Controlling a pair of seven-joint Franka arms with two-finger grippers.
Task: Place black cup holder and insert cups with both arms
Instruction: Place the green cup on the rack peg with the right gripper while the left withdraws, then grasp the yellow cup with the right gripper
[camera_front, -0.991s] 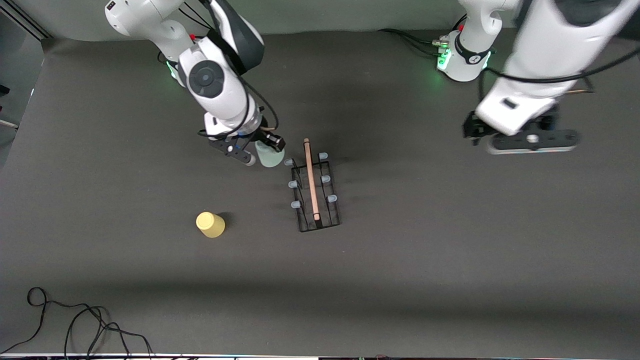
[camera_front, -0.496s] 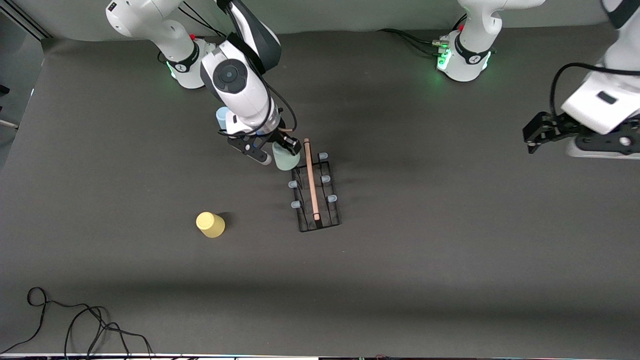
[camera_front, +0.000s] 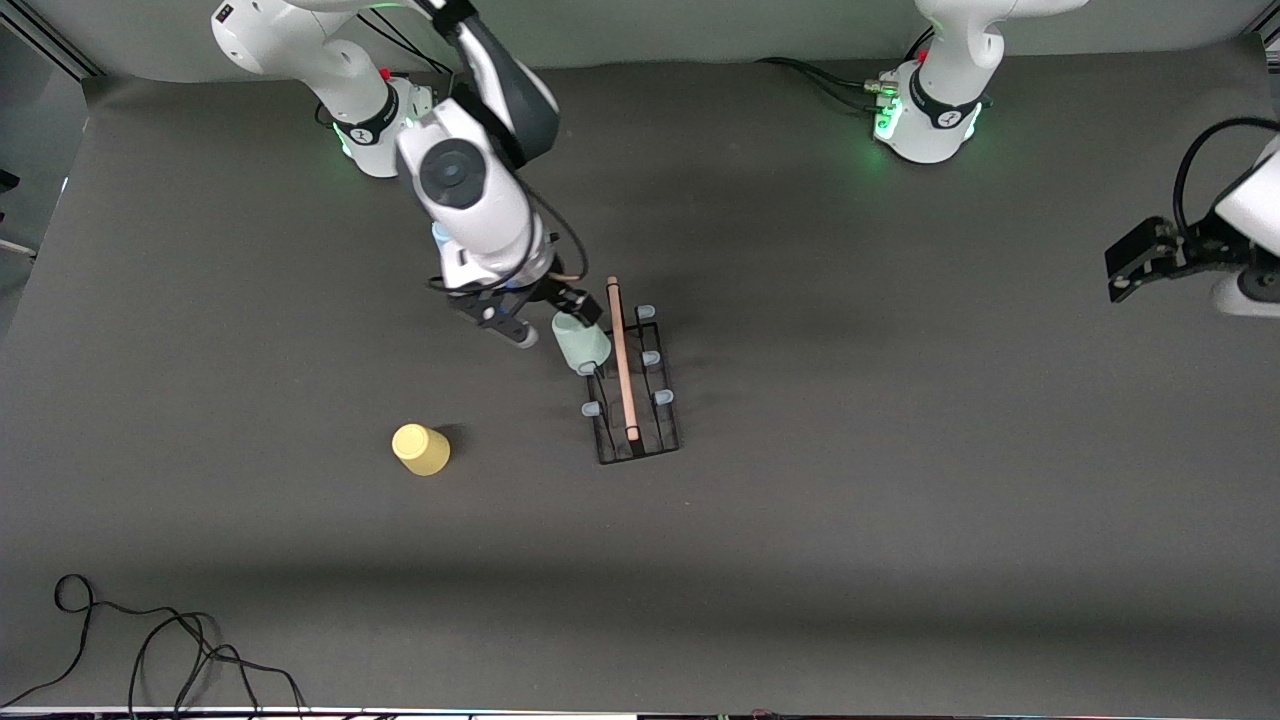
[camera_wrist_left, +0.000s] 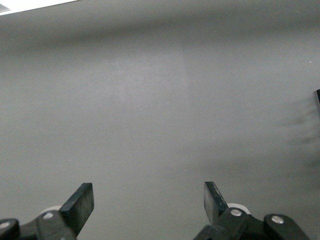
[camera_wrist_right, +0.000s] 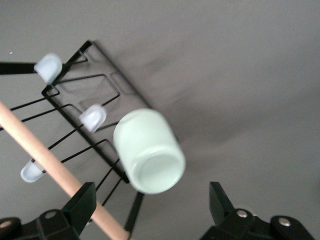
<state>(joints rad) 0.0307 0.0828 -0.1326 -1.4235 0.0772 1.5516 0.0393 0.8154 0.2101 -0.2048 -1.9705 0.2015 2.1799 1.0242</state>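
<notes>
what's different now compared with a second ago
The right gripper carried the mint green cup over to the black cup holder, let go, and the cup now sits on a peg. The left gripper, open, swung off toward its table end. The yellow cup stayed put.

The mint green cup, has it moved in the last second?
Yes. The mint green cup has come from beside the black cup holder onto its pegs, on the side toward the right arm's end.

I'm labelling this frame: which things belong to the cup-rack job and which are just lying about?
Job: black cup holder; mint cup on a peg; yellow cup; light blue cup; right gripper, open; left gripper, open, waiting.
Lying about: cables.
</notes>
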